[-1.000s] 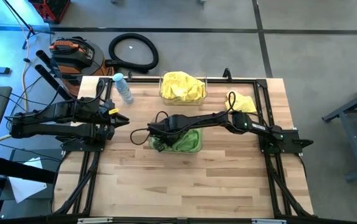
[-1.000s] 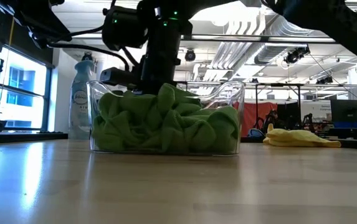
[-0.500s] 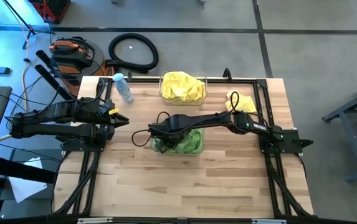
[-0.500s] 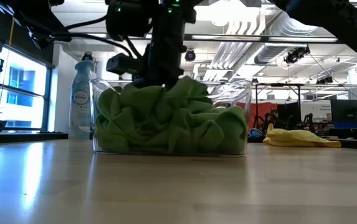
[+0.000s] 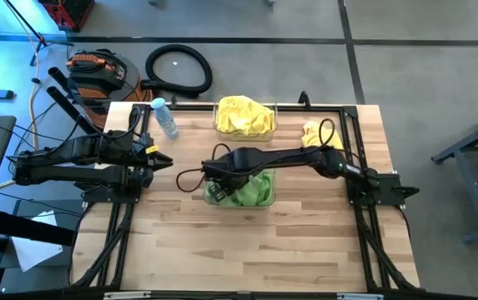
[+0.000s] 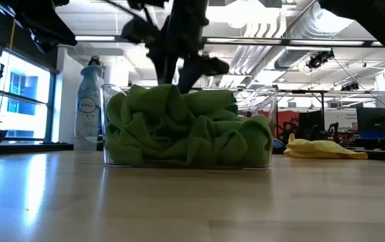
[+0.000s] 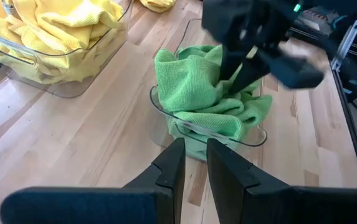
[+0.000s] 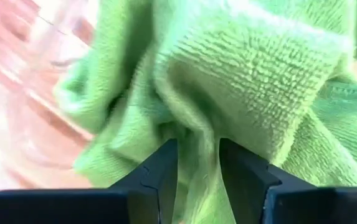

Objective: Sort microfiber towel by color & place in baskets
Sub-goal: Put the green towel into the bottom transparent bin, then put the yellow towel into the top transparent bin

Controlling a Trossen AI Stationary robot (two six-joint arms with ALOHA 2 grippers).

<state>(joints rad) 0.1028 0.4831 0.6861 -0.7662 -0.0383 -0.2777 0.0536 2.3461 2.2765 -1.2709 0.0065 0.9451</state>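
1. The towels are soft, limp and light; they look likely to bunch and drape, not hold a shape. A raised fold or ridge is the best place to pinch, since the fuzzy pile should give good purchase.
2. The green towels (image 5: 247, 190) fill the near basket (image 6: 263, 101) in a crumpled heap rising above its clear rim.
3. The yellow towels (image 5: 243, 113) lie heaped in the far basket (image 7: 60, 87); one loose yellow towel (image 6: 323, 149) lies on the bench (image 5: 247, 250) near its right edge, not yet sorted.
4. The right pincer (image 8: 197, 155) hangs just above the green heap, fingers parted, a green fold standing between them; whether it presses the cloth is unclear.
5. The left pincer (image 7: 190, 165) waits at the bench's left side, fingers nearly together, holding nothing.
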